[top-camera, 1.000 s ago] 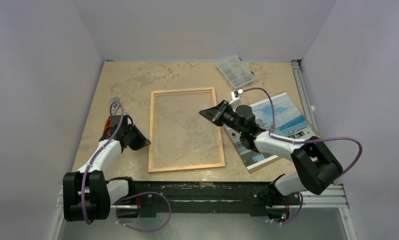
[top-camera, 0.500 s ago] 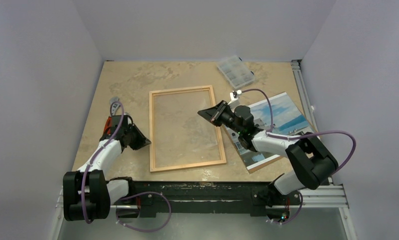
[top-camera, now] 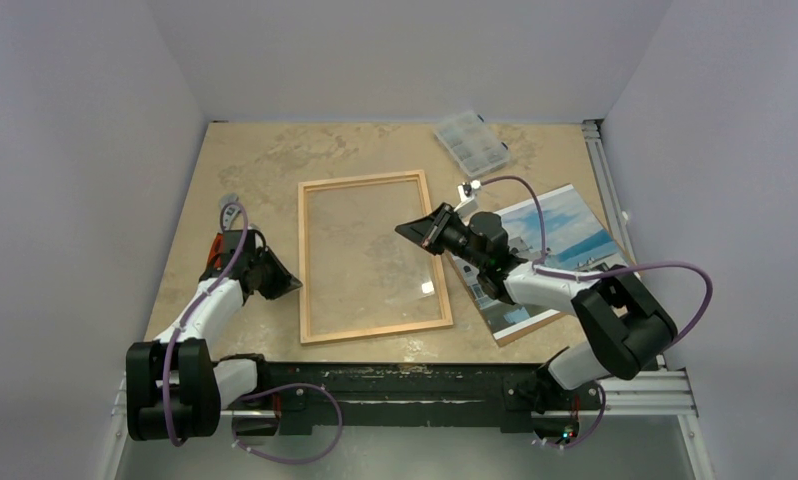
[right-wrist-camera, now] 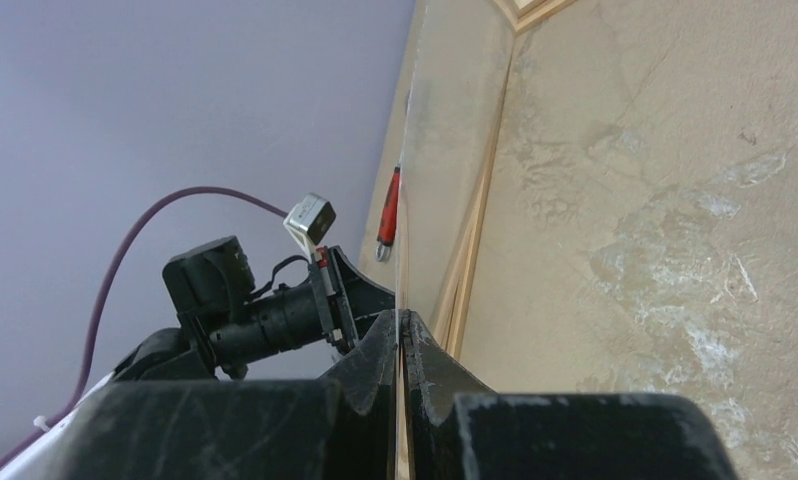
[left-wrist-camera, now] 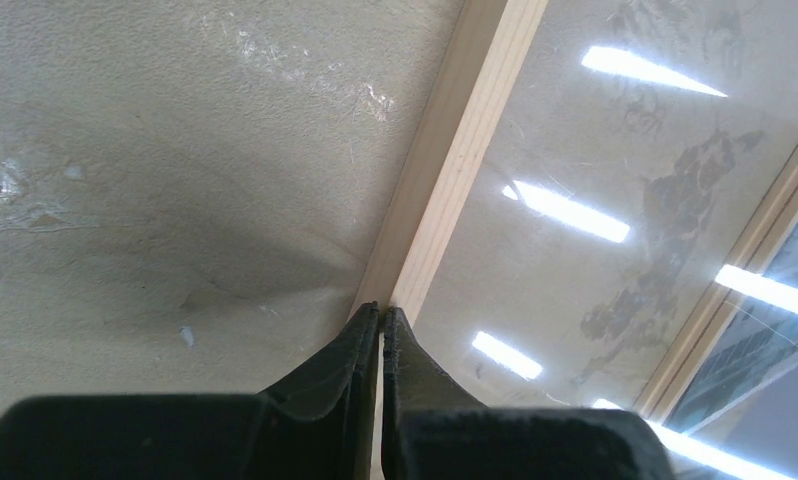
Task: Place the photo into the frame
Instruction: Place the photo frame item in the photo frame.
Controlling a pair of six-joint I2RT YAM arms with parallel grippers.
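The left gripper (left-wrist-camera: pixel 380 308) is pressed closed with nothing between its black fingers, and its tips rest against the outer edge of the frame's (top-camera: pixel 305 262) left rail. The right gripper (right-wrist-camera: pixel 403 316) is over the frame's right side, closed on the edge of a thin clear sheet, the pane (top-camera: pixel 365 250), which the right wrist view shows edge-on as a fine line. How far that edge is raised cannot be told.

The frame lies flat in the middle of the table (top-camera: pixel 255 160). It is a tall rectangle of thin pale wood, and the tabletop shows through the pane, along with ceiling light reflections. The photo (top-camera: pixel 573 225), showing blue sky, clouds and a white building, lies face up to the right of the frame on a brown board (top-camera: pixel 521 328). It is partly hidden under the right arm.

The tabletop is beige and mottled like marble, with a matte, slightly pitted surface. A clear plastic compartment box (top-camera: pixel 470 141) sits near the far edge. A metal rail (top-camera: pixel 603 190) runs along the right side. Plain pale grey walls (top-camera: pixel 405 60) enclose the table on three sides. A purple cable (top-camera: pixel 520 184) loops over the right arm and carries a small white tag (top-camera: pixel 472 187), too small to read.
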